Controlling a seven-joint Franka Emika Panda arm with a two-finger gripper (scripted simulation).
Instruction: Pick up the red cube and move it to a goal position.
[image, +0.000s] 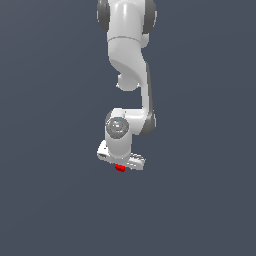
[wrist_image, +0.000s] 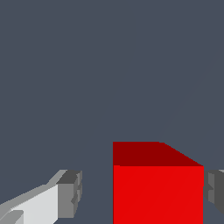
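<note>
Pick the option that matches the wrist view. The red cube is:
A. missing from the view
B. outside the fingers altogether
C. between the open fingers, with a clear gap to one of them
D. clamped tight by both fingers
C: in the wrist view the red cube sits between the fingers of the gripper, close against one of them while dark background shows between it and the other.

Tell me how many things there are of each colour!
Red: 1, the red cube.
White: 1, the robot arm with its fingers.
Total: 2.
</note>
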